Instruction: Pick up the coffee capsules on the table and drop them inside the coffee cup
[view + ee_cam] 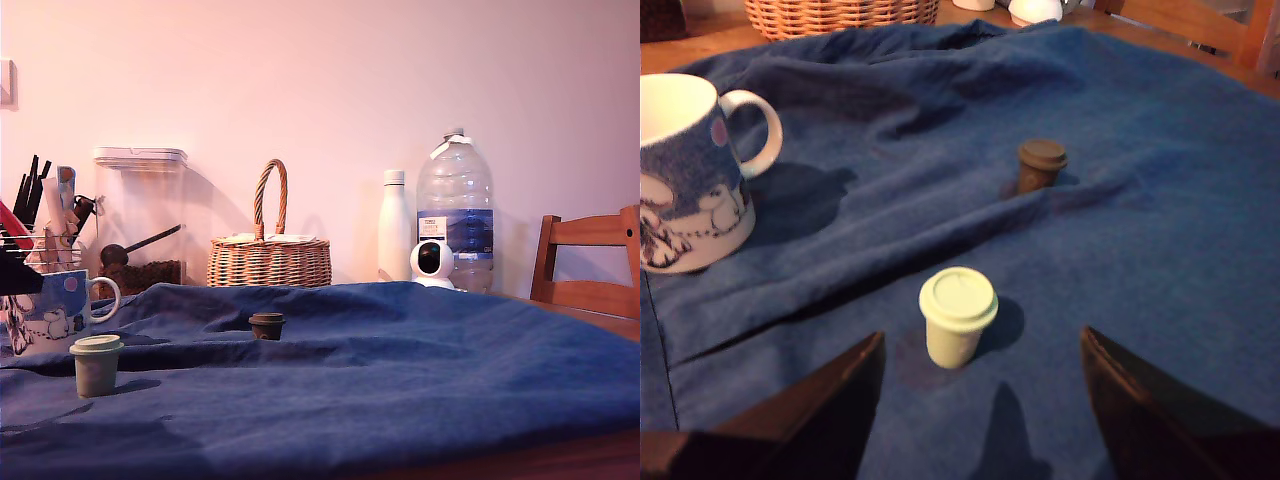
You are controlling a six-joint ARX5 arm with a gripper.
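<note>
Wrist view shows the hand (980,400) spread wide and holding nothing, its two dark fingers (830,400) framing the pale green capsule (958,315), which stands upright on the blue cloth (1140,250) covering the worktop, rim upward. From that capsule the dark brown capsule (1041,165) sits toward one o'clock, well apart, partly sunk in a fold. The coffee cup (690,170) stands toward ten o'clock, mouth up, its handle turned toward the capsules.

The step in hand looks to be the grasp of the green pod. To do it well, I would keep the pod centred between the fingers, come straight down until the tips flank the tapered body below the rim, and close gently so the light pod is not tipped or squeezed sideways. The cloth is rumpled, so the tips should stop just short of it to avoid snagging a fold. After lifting, the carry goes toward ten o'clock, high enough to clear the cup's rim.

Exterior view has the green capsule (97,365) low at its left, the brown one (267,325) further back, and the cup (50,310) at the far left edge. The arm is nearly out of that picture; only a dark shape at the left border may belong to it. The cup's inside is partly visible in the wrist view only.
</note>
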